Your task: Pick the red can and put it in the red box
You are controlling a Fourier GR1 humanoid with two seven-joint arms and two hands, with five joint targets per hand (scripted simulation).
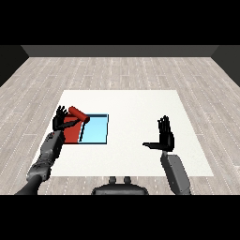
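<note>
At the left of the frame, the red can (78,114) lies tilted over the red tray (71,133). The left hand (60,120) is wide, fingers straight, beside it. The right hand (164,136) is wide too.

This is a bare test room set up for a robot, not a home, kitchen or shop. A plain white table (131,136) stands on a floor (117,70) of pale grey wood-look planks that runs to a dark, unbroken wall (117,50) at the far end. The table carries only 2 shallow trays at its left side, a red tray (71,133) and a light blue tray (96,131) lying side by side and touching, like a sorting station laid out for trials.
</note>
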